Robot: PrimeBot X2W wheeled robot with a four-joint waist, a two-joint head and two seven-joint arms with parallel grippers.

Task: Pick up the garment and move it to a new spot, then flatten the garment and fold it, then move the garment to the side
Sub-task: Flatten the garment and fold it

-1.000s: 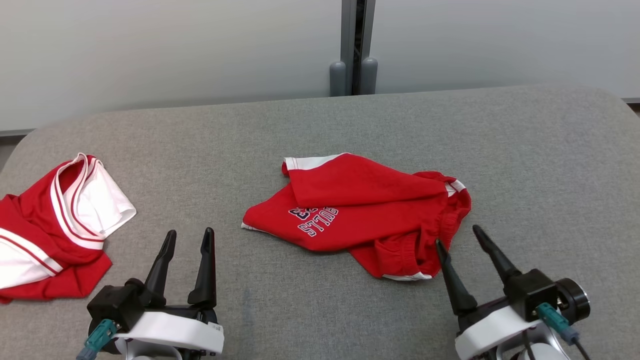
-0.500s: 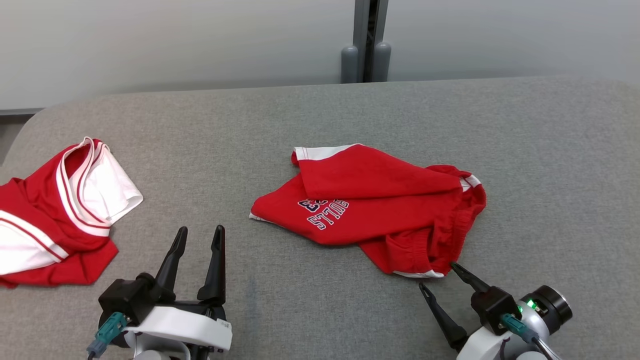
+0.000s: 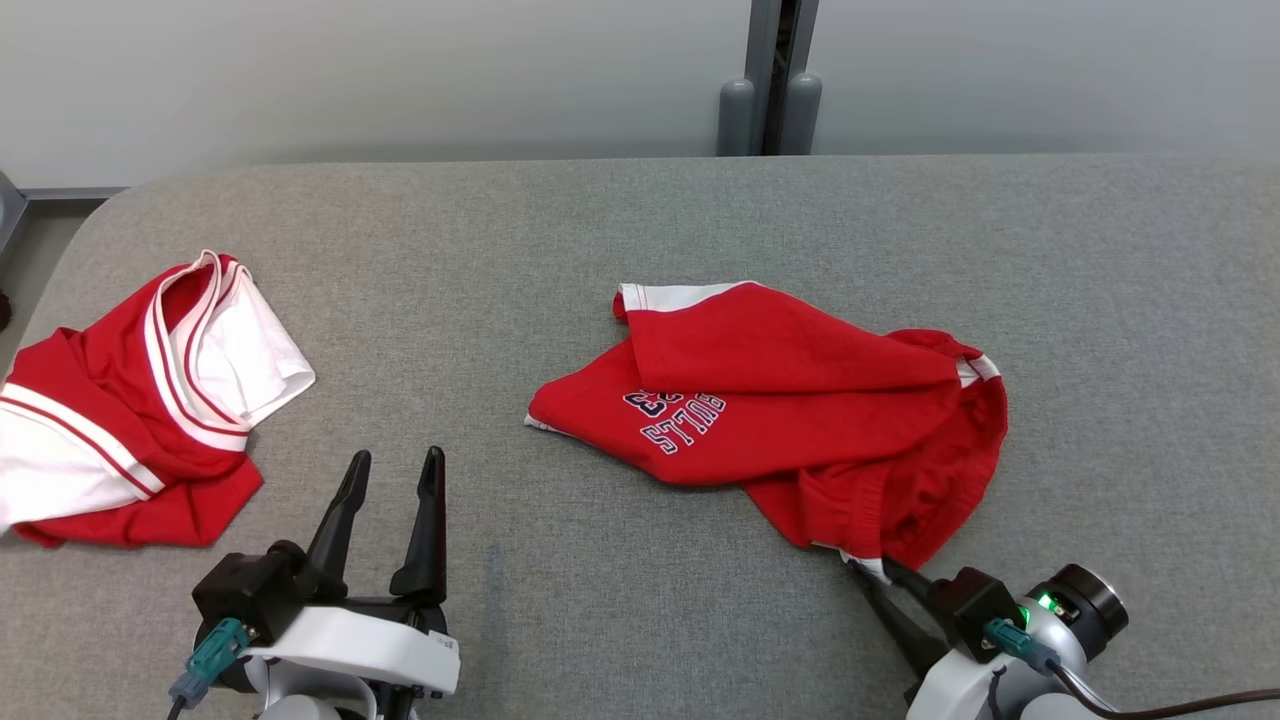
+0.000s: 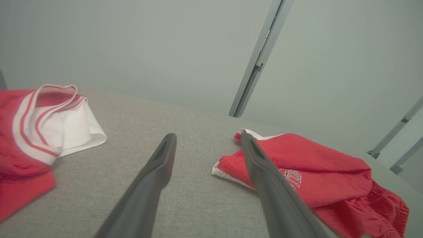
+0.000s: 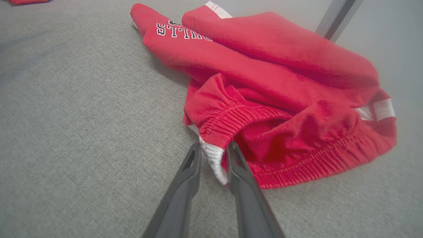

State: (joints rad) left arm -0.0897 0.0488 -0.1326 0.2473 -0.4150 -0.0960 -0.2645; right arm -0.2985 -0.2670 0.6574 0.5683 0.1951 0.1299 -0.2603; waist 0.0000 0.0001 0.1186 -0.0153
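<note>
The red shorts [image 3: 790,420] lie crumpled on the table [image 3: 560,230] — the right gripper [image 3: 876,570], at their near edge, has its jaws clenched on the white trim. Left of them the left gripper [image 3: 395,470] hovers, jaws released.

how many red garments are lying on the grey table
2: red lettered shorts in the middle, a white-trimmed corner pinched by the right gripper; a red-and-white garment at the far left.

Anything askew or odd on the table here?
The red shorts lie crumpled, one flap folded over the lettering, which reads upside down in the head view. The right pincer grips only a white trim corner. Nothing spilled or torn.
</note>
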